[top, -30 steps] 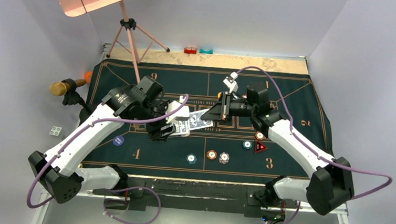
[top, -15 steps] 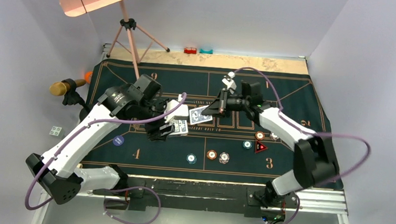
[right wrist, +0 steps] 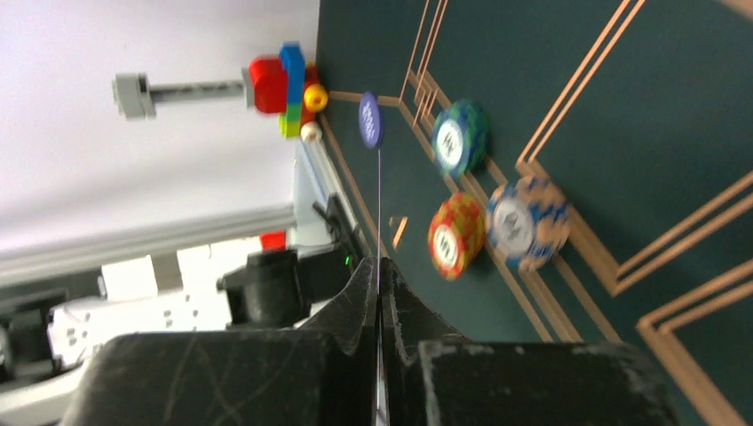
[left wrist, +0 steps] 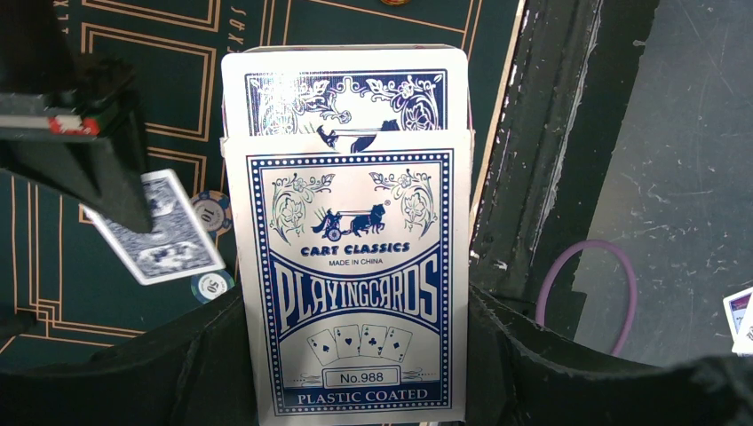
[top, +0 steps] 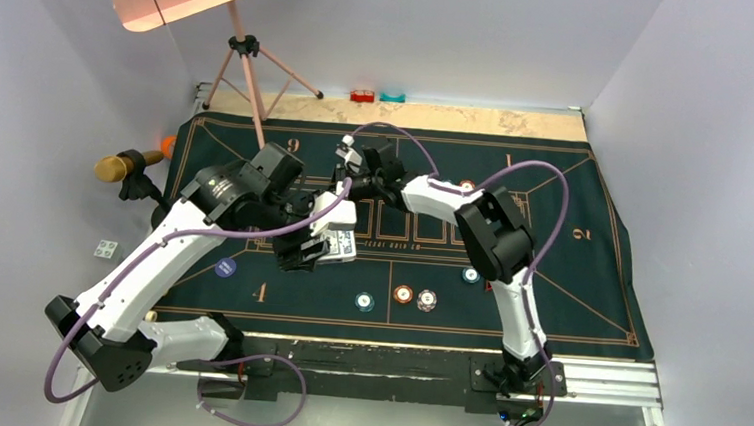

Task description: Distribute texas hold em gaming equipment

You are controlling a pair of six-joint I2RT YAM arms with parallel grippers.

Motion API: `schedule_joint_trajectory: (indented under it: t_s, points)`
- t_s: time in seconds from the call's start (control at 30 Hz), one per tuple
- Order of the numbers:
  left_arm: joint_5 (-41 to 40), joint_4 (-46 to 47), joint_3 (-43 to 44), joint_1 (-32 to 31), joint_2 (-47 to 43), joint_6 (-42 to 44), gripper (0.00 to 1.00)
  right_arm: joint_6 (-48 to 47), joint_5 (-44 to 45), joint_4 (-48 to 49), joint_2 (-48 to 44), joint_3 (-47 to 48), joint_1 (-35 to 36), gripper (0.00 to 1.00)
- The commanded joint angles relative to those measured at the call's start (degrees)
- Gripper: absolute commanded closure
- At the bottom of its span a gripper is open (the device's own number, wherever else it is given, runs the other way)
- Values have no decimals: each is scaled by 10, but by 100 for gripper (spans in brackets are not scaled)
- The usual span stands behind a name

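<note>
While left tool (left wrist: 355, 373) clamps card box (left wrist: 346, 293), right tool (right wrist: 380, 288) pinches single card (left wrist: 164, 235)

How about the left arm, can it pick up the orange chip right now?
Probably not. The left gripper is shut on the card box, so it has no free fingers. The orange chip itself lies uncovered on the mat.

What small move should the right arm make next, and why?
Probably lower the right gripper toward the mat and open it. Its jaws are shut on a single card, seemingly held off the felt near the 6 mark, while the left gripper holds the card box.
</note>
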Motion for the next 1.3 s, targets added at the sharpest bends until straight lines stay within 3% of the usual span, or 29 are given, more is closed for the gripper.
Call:
schedule_joint_trajectory:
  t_s: [0.0, 0.2, 0.5, 0.7, 0.97, 1.13, 1.27]
  points:
    - [21, 4, 18, 0, -16, 5, 100, 25, 45, 49, 55, 84, -4, 100]
    - [22, 0, 16, 0, -22, 7, 100, 68, 73, 80, 139, 167, 10, 99]
    - [21, -3, 13, -1, -25, 8, 100, 70, 133, 68, 199, 224, 30, 86]
    - [23, -4, 9, -1, -24, 8, 100, 17, 175, -24, 186, 221, 30, 63]
    - [22, -6, 7, 0, -24, 8, 100, -63, 248, -119, 120, 197, 25, 44]
    - [17, -6, 4, -1, -24, 7, 100, -85, 254, -166, 84, 213, 5, 28]
    - [12, -1, -2, -1, -26, 8, 100, -81, 225, -155, 12, 172, -27, 18]
